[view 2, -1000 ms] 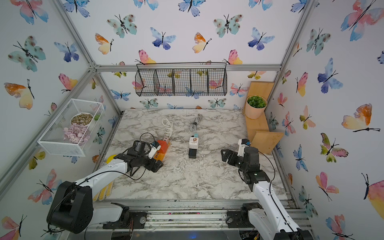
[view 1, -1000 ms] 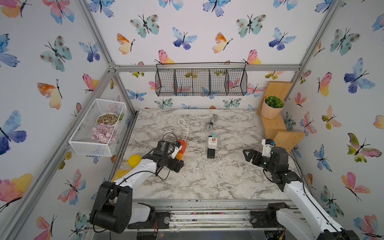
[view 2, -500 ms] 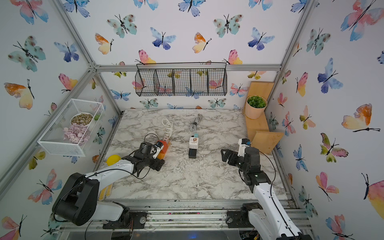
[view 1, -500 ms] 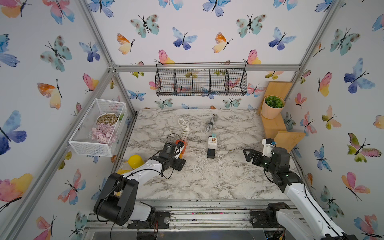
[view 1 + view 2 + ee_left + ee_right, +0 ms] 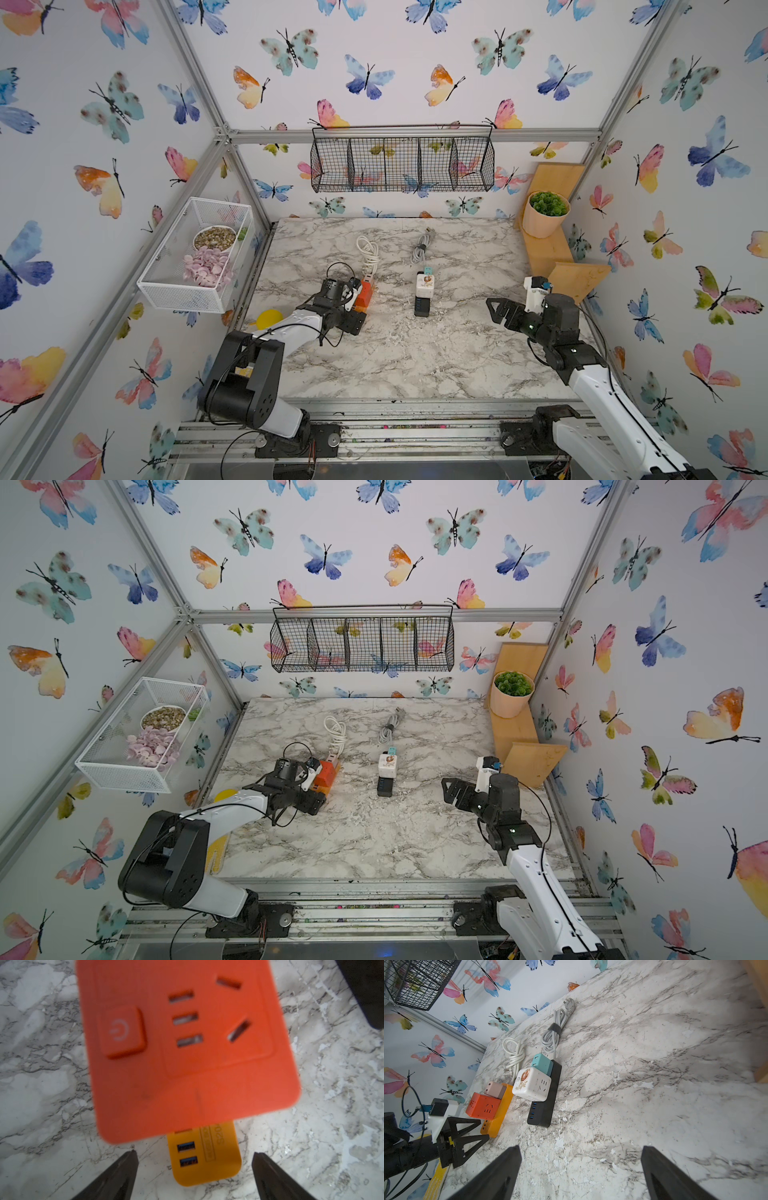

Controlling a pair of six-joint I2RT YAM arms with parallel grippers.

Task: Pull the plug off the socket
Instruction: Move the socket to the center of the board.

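Left wrist view: left fingers (image 5: 120, 1178) apart, orange plug (image 5: 187, 1053) just beyond tips, untouched; right fingers (image 5: 500, 1178) apart.

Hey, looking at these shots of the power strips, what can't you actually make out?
- Left wrist view: the orange cube is blurred, cut off by the frame edge, and hides most of the yellow strip, whose label print is blurred.
- Right wrist view: the prongs of the white cube and teal plug are hidden under their own bodies.
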